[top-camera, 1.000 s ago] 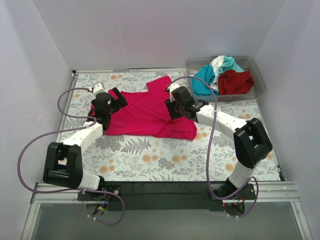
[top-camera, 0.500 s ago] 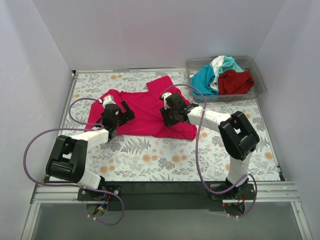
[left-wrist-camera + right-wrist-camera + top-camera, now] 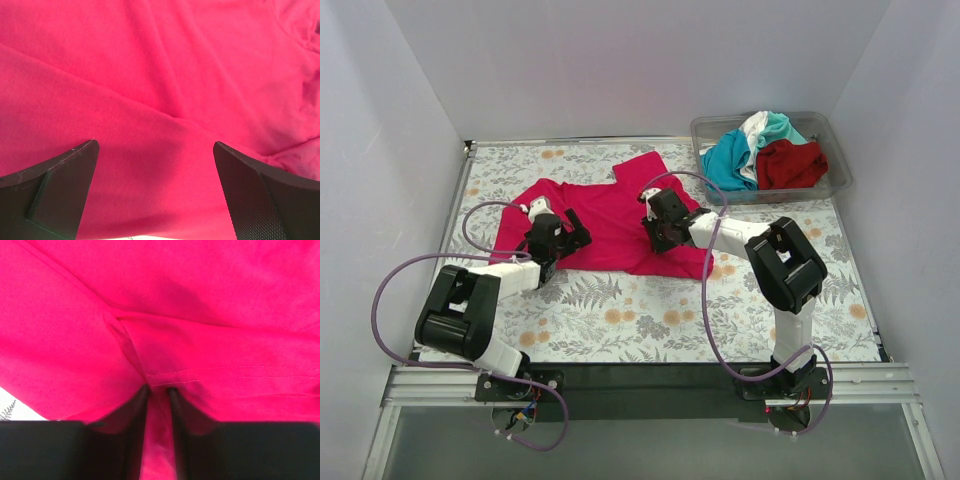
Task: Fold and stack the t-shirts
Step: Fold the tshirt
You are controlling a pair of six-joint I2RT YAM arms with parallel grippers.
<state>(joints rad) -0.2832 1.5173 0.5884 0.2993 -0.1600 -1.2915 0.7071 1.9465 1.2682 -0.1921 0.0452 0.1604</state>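
Left tool point(image 3: 155, 150) hovering wide open just over pink shirt point(image 3: 610, 212), which is lying spread on table point(image 3: 620, 312). Right tool point(image 3: 157, 390) pinching a fold of that shirt's right side. Teal shirt point(image 3: 725, 166), white shirt point(image 3: 754, 130) and red shirt point(image 3: 790, 163) sitting heaped in bin point(image 3: 832, 182), far right.

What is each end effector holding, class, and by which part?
The right end effector pinches a raised fold of the pink t-shirt near a stitched hem. The left end effector is open, holding nothing.
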